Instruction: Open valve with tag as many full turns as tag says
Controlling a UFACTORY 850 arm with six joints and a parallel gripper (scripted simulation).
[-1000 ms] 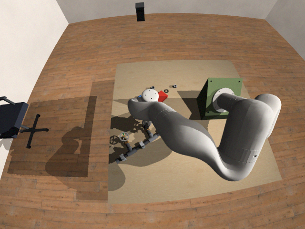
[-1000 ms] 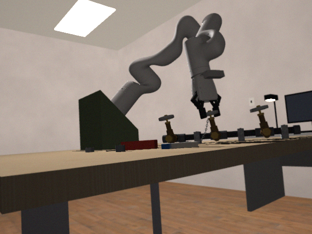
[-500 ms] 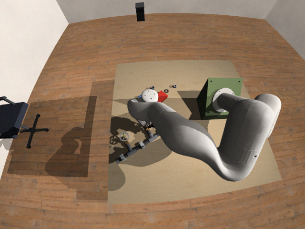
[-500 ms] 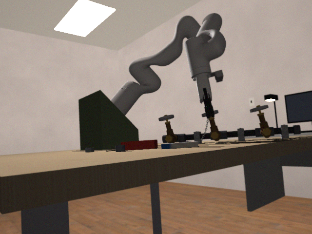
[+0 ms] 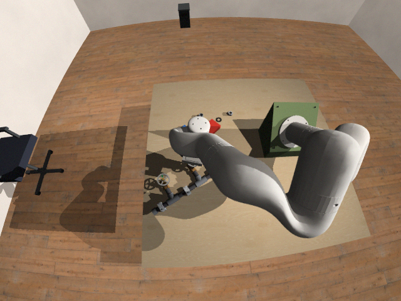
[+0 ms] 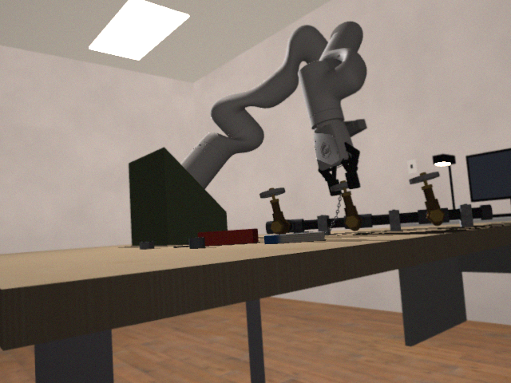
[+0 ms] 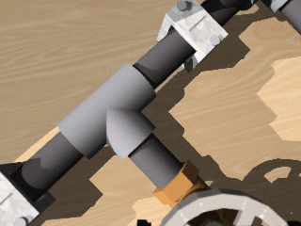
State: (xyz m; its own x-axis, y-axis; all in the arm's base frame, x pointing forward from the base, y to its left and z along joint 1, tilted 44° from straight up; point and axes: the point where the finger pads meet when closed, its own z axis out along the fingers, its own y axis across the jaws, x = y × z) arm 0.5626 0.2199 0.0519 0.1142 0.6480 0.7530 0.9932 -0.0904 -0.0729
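Three brass valves with grey handwheels stand on a dark pipe [image 6: 373, 217] [image 5: 176, 195] [image 7: 105, 118] on the table. My gripper [image 6: 343, 186] is shut on the handwheel of the middle valve [image 6: 350, 214]; this handwheel [image 7: 221, 198] also shows at the bottom edge of the wrist view. A thin chain [image 6: 336, 211] hangs from this valve; I cannot make out the tag. The left valve [image 6: 275, 207] and the right valve [image 6: 429, 198] [image 5: 161, 174] stand free. In the overhead view the arm hides the gripper and the held valve.
The green robot base [image 5: 291, 113] [image 6: 164, 202] stands to the left of the pipe. A red block [image 5: 213, 125] [image 6: 227, 237], a blue and grey bar [image 6: 295, 238] and small nuts [image 5: 230, 113] lie near the left valve. A monitor [image 6: 489, 173] and a chair [image 5: 12, 155] stand off the table.
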